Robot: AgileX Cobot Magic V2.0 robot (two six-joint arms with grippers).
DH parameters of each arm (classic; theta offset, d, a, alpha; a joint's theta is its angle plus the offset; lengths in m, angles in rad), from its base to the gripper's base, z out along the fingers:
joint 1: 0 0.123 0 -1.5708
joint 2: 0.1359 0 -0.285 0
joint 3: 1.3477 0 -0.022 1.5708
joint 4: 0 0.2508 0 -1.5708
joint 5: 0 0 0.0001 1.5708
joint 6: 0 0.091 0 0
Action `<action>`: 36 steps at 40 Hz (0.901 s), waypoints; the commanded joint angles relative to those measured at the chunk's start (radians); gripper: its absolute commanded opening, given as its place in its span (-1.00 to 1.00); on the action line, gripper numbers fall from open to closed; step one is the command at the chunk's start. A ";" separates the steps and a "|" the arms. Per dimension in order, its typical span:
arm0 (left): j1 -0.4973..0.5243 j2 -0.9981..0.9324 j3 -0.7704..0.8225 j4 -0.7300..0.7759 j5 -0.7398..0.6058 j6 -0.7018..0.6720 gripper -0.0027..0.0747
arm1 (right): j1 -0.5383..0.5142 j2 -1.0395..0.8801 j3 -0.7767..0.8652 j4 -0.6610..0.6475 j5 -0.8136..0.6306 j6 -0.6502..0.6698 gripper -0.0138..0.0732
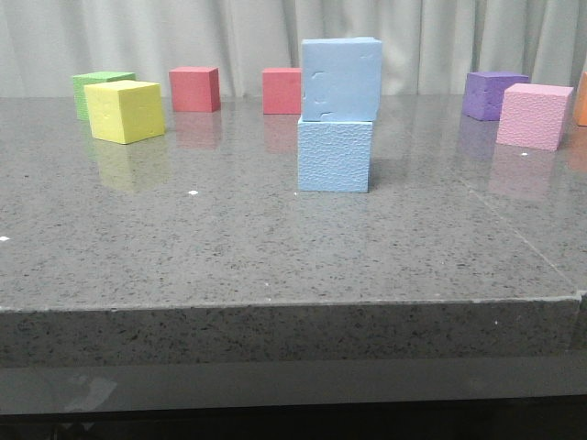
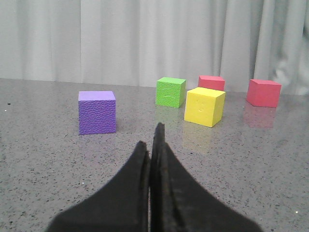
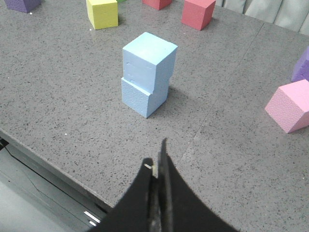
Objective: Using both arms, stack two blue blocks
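Note:
Two light blue cubes stand stacked in the middle of the table. The upper blue block (image 1: 341, 79) rests on the lower blue block (image 1: 335, 154), shifted a little to the right. The stack also shows in the right wrist view, upper block (image 3: 149, 60) on lower block (image 3: 142, 99). My right gripper (image 3: 158, 157) is shut and empty, above the table's front edge, well back from the stack. My left gripper (image 2: 151, 140) is shut and empty, low over the table, facing a purple cube (image 2: 97, 112). Neither gripper shows in the front view.
A yellow cube (image 1: 126, 111), a green cube (image 1: 99, 87) and two red cubes (image 1: 194, 89) (image 1: 282, 91) stand at the back left. A purple cube (image 1: 492, 94) and a pink cube (image 1: 535, 115) stand at the back right. The table's front edge (image 1: 293, 302) is near.

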 commanded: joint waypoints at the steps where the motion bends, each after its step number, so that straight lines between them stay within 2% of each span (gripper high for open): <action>1: -0.007 -0.018 0.002 -0.001 -0.071 -0.006 -0.98 | -0.003 0.004 -0.022 0.018 -0.066 -0.004 -0.84; 10: -0.007 -0.018 0.002 -0.001 -0.071 -0.006 -0.98 | -0.003 0.002 -0.022 0.018 -0.073 -0.004 -0.84; 17: -0.005 -0.018 0.002 -0.001 -0.069 -0.006 -0.98 | -0.033 -0.135 0.108 0.019 -0.186 -0.004 -0.84; 22: -0.005 -0.018 0.002 -0.001 -0.069 -0.006 -0.98 | -0.115 -0.243 0.264 0.019 -0.320 -0.004 -0.84; 28: -0.005 -0.018 0.002 -0.001 -0.069 -0.006 -0.98 | -0.220 -0.393 0.506 0.034 -0.554 -0.004 -0.84; 32: -0.005 -0.018 0.002 -0.001 -0.069 -0.006 -0.98 | -0.261 -0.482 0.665 0.060 -0.665 -0.004 -0.84; 36: -0.005 -0.018 0.002 -0.001 -0.069 -0.006 -0.98 | -0.276 -0.561 0.783 0.107 -0.719 -0.004 -0.84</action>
